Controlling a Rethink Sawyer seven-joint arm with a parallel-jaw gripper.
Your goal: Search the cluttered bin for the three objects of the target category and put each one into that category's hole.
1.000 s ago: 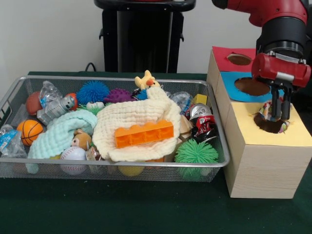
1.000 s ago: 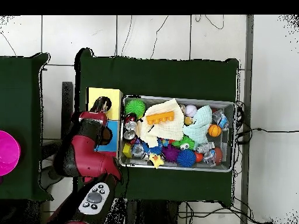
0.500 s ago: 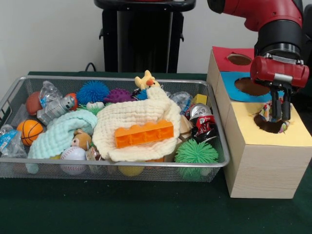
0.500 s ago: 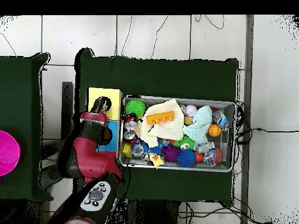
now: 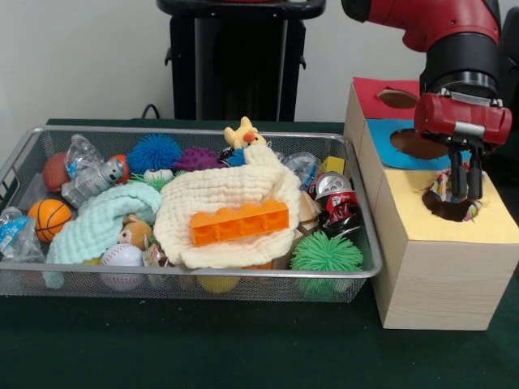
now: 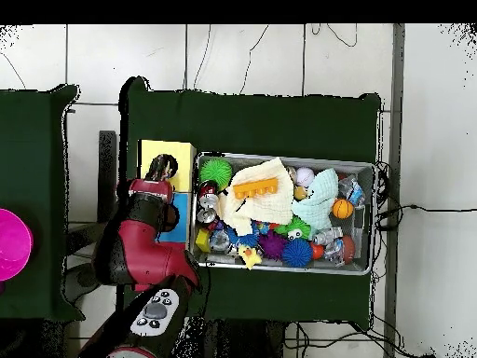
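A wooden box (image 5: 438,275) stands right of the wire bin (image 5: 195,130), with red (image 5: 375,89), blue (image 5: 388,128) and yellow (image 5: 486,231) tops, each with a hole. My gripper (image 5: 463,188) hangs just over the yellow hole, closed. A multicoloured rope-like toy (image 5: 466,212) lies in that hole, partly over its rim, beside the fingertips. In the overhead view the gripper is in sight, and the toy (image 6: 164,169) shows in the yellow hole.
The bin holds an orange brick (image 5: 240,222) on a cream cloth (image 5: 227,194), a green spiky ball (image 5: 326,253), a crushed can (image 5: 336,198), a basketball (image 5: 49,217), a baseball (image 5: 122,258), a yellow duck (image 5: 242,133) and a mint cloth (image 5: 105,219).
My gripper has stayed in place above the yellow hole. The multicoloured toy has stayed in the hole. Nothing in the bin has moved.
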